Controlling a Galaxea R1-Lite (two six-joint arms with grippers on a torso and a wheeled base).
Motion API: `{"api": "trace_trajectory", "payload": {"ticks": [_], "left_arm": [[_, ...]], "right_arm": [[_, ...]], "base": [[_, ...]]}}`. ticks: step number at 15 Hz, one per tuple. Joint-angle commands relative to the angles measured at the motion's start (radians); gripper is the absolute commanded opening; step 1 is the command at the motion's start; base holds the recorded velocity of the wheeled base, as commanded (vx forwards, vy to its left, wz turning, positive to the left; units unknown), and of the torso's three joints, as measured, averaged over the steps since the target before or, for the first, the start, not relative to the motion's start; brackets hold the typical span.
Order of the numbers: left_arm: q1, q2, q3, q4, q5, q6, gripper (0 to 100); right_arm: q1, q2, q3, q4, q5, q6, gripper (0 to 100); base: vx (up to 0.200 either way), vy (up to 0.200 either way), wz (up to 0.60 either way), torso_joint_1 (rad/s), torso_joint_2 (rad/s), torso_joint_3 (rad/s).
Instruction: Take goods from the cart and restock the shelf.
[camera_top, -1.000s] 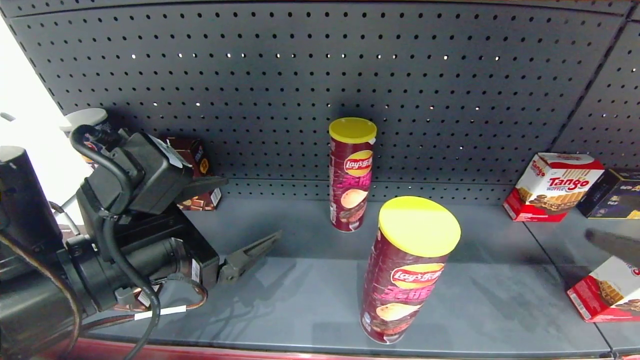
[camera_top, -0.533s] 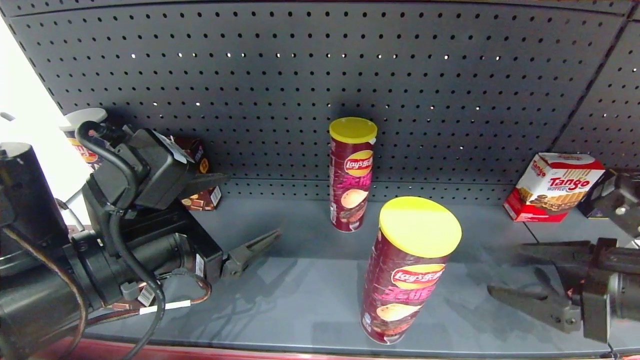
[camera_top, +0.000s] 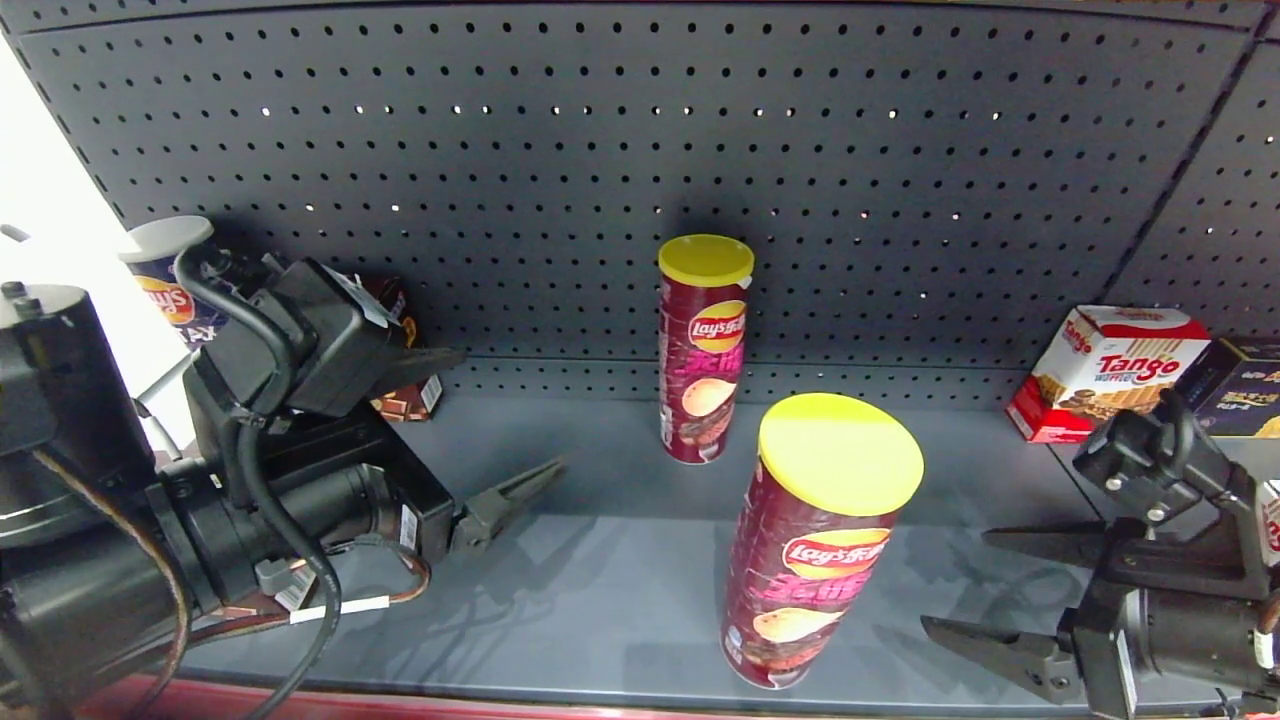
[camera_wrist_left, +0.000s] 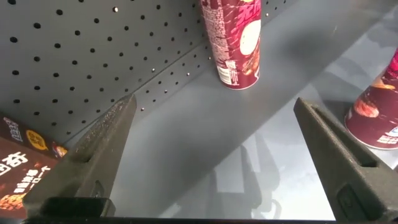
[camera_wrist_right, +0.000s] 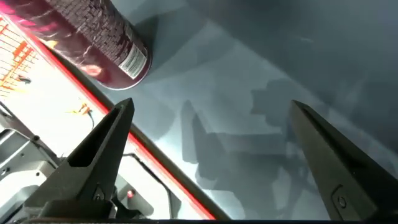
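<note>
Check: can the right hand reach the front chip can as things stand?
Probably yes. The right hand is open beside the front chip can, with only bare shelf between them.

Wafer box, chocolate box

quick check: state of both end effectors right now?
Left end effector: open, holding nothing.
Right end effector: open, holding nothing.

Matt grey metal shelf; glossy chip cans with smooth plastic lids.
</note>
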Motion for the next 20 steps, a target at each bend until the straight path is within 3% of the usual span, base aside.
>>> {"api": "trace_trajectory", "payload": {"ticks": [1, 12, 20], "left_arm": [[0.0, 0.006, -0.001, 0.0, 0.0, 0.0, 100], [-0.002, 0.063, -0.064, -0.01, -0.001, 0.002, 100], [0.0, 0.071, -0.058, -0.029, -0.001, 0.002, 100]], "right_arm": [[0.031, 0.038, 0.001, -0.003, -0.003, -0.001, 100], [0.059, 0.153, -0.049, -0.052, -0.055, -0.001, 100], [0.115, 0.212, -0.097, -0.065, -0.06, -0.003, 100]], "base": [[0.0, 0.0, 0.0, 0.0, 0.0, 0.0], [0.0, 0.0, 0.0, 0.0, 0.0, 0.0], [0.0, 0.0, 0.0, 0.0, 0.0, 0.0]]}}
